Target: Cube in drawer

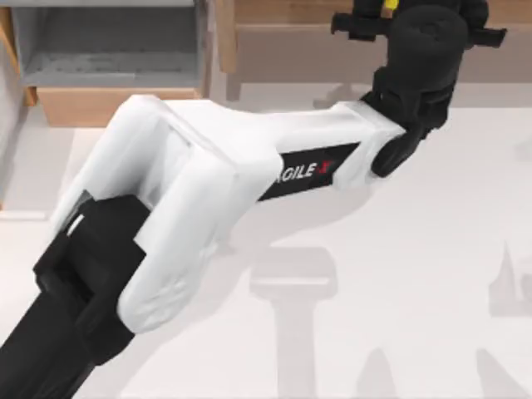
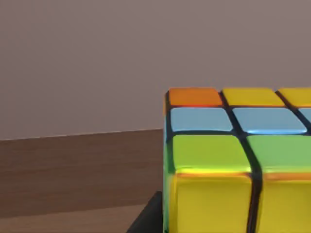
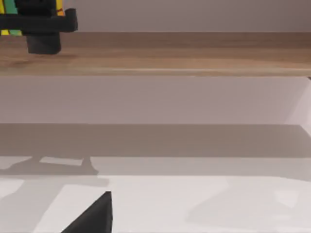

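Tan-fronted drawer sits well left of the left gripper from above. Left wrist: the gripper pinches the cube, rigid, light, slick-tiled, best held on flat opposite faces. Right wrist: right gripper, opening untellable.

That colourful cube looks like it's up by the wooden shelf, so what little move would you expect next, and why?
Probably a swing toward the table's left. The left gripper holds the cube up at the long brown shelf, while the drawer sits open at the far left with its grey floor bare. The cube has to get above that opening before being let go.
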You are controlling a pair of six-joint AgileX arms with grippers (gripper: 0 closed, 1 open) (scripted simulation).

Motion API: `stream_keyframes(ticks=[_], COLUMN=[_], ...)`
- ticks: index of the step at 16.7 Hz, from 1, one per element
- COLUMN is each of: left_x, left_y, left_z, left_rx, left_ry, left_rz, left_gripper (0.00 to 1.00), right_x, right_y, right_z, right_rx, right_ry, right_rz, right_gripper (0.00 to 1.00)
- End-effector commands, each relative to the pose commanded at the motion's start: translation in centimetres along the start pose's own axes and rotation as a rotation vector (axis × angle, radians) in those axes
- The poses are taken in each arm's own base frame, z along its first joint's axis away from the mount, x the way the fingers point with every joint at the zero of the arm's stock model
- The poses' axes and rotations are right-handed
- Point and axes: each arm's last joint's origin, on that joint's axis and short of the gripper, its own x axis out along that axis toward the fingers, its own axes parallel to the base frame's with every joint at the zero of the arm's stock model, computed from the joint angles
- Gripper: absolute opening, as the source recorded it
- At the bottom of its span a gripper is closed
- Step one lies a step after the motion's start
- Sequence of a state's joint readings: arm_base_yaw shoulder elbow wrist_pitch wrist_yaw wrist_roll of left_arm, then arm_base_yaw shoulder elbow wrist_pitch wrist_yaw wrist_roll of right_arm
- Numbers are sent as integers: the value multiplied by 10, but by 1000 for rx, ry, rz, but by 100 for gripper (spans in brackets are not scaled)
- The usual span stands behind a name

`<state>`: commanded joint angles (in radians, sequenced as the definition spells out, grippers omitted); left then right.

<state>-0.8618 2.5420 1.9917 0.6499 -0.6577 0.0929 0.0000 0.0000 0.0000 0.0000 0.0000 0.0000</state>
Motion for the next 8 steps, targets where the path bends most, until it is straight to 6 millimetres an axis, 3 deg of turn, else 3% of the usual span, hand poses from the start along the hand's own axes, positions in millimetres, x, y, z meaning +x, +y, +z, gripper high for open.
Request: stream_keyframes(ticks=[2,6,8], left_x=[-5,16,18], left_y=[-1,33,37], left_z=[-4,-11,-13], left_rx=[7,-16,-18], left_ry=[22,66,73], left_rz=[4,133,148], left_gripper=[0,0,0], right_x=[0,0,0], right_y=[0,0,0], right_z=[0,0,0], right_rx=[0,0,0], right_ry=[0,0,0], right_rz=[0,0,0], right_gripper=[100,100,100])
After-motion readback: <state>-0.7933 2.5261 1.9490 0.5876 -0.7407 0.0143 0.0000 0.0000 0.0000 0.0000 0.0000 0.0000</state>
